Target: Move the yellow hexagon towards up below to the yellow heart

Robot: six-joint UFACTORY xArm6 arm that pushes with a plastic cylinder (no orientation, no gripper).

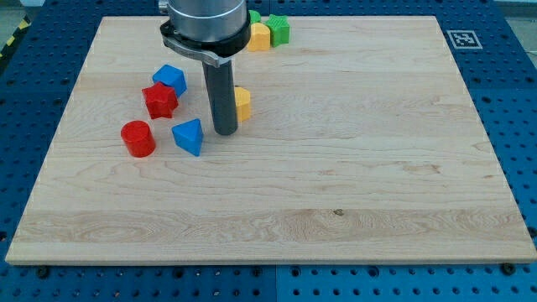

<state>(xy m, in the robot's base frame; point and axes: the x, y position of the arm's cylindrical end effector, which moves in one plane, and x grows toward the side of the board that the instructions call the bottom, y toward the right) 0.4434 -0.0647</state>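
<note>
My tip rests on the board just left of and touching the yellow hexagon, which the rod partly hides. The yellow heart lies at the view's top, above the hexagon and slightly to its right, next to a green block. A second green block peeks out behind the arm.
A blue cube, a red star-like block, a red cylinder and a blue triangular block lie left of my tip. The wooden board sits on a blue perforated table.
</note>
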